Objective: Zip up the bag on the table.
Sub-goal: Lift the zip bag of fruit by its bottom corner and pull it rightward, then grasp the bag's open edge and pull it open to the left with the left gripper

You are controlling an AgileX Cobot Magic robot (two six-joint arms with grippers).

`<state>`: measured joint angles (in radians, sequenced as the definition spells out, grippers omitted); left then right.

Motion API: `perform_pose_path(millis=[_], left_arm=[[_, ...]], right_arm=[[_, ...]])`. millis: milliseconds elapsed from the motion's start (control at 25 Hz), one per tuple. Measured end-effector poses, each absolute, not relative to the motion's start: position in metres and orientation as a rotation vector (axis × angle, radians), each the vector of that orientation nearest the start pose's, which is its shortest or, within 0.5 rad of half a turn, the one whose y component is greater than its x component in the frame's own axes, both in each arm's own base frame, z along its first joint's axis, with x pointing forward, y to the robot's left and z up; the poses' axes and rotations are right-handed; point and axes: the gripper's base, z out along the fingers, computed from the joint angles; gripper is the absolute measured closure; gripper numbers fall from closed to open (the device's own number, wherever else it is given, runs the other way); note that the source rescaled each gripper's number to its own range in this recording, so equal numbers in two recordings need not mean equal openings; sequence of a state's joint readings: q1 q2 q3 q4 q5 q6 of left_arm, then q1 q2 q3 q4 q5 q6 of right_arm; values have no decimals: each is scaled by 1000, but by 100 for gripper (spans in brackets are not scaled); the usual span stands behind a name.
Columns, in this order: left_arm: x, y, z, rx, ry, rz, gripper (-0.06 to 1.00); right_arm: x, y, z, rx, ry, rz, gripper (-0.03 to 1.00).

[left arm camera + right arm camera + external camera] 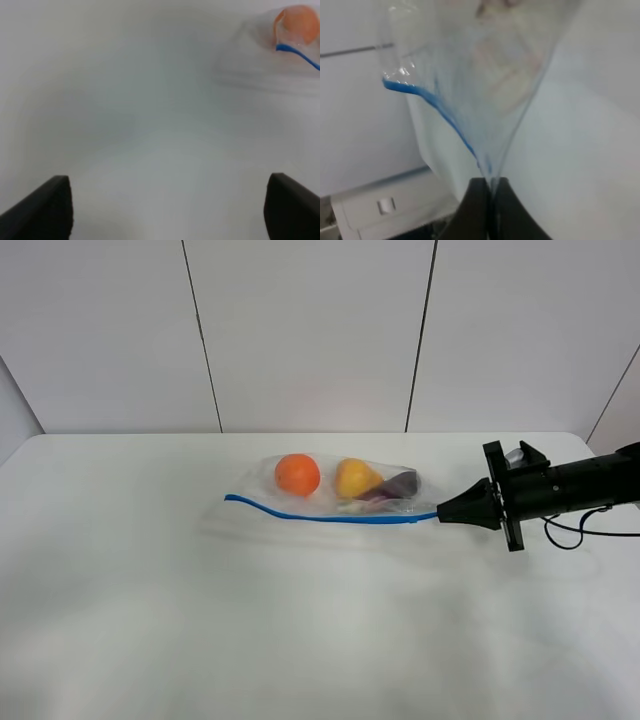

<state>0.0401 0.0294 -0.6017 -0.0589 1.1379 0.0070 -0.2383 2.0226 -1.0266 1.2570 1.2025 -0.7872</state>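
Observation:
The clear bag [340,490] lies on the white table [200,620], holding an orange [297,474], a yellow pear [355,478] and a purple eggplant [400,485]. Its blue zipper strip [320,516] runs along the near edge. My right gripper [445,513] is shut on the bag's right end, at the end of the strip. The right wrist view shows its closed tips [490,200] pinching the plastic [485,75] and the strip [435,105]. My left gripper [167,210] is open over bare table, well away from the bag [260,35]. It does not show in the high view.
White wall panels [310,330] rise behind the table's far edge. A dark cable [580,530] hangs by the right arm. The right wrist view catches a white box-like fixture [385,205] past the table.

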Motion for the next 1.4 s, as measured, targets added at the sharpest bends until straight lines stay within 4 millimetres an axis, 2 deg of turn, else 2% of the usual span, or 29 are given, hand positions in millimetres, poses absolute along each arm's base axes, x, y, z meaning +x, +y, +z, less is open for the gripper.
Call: perform_pose_path(millis=[80, 160, 320, 440, 520, 680, 800, 920, 1040, 1160, 1240, 1400], left_arm=[[-4, -6, 310, -24, 2048, -61, -4], [17, -7, 322, -5, 2055, -74, -4], [68, -11, 342, 90, 2079, -116, -4], [111, -17, 347, 188, 2113, -172, -4], [139, -21, 345, 265, 2129, -222, -4], [194, -34, 326, 411, 2150, -396, -4], [223, -49, 312, 526, 2065, -523, -4], [243, -72, 302, 666, 1942, -566, -4], [253, -100, 292, 835, 1814, -519, -4], [254, -133, 280, 1039, 1690, -446, -4], [249, -162, 268, 1210, 1584, -380, -4], [247, -197, 251, 1408, 1492, -304, -4]], right_arm=[[339, 2, 147, 384, 2560, 1576, 97], [338, 7, 157, 362, 2543, 1572, 97], [338, 28, 171, 311, 2527, 1603, 97], [342, 40, 176, 280, 2513, 1627, 97], [344, 46, 178, 259, 2509, 1634, 97], [346, 49, 182, 268, 2489, 1650, 97], [346, 49, 182, 274, 2486, 1650, 97], [347, 50, 182, 285, 2486, 1649, 97], [347, 50, 182, 294, 2487, 1650, 97], [347, 50, 182, 300, 2487, 1650, 97], [347, 50, 182, 304, 2487, 1651, 97], [347, 50, 182, 306, 2487, 1651, 97]])
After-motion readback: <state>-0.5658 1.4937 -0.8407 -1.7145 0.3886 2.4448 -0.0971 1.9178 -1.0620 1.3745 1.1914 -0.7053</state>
